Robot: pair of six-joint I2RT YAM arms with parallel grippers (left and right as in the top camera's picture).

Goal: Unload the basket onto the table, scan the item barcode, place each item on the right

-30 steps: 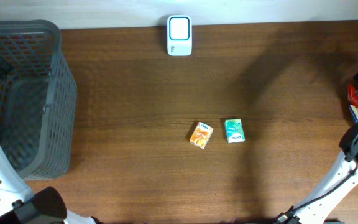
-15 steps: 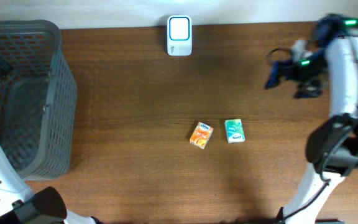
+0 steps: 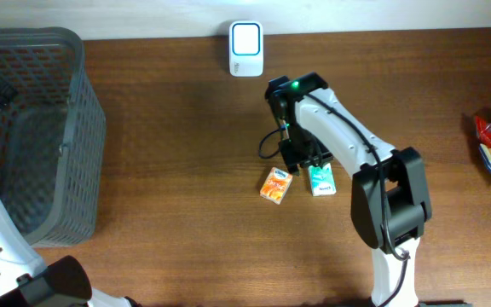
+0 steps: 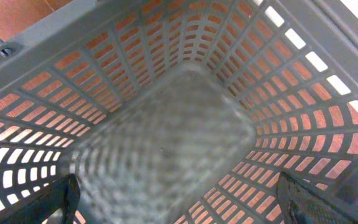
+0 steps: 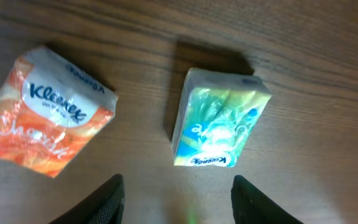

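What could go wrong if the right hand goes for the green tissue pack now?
1. The right hand sits off-centre: one finger lines up with the edge of the green pack and may land on it.
2. The orange pack lies close beside; the other finger could nudge it.
3. No barcode shows on the top face, so the pack may need turning toward the scanner.
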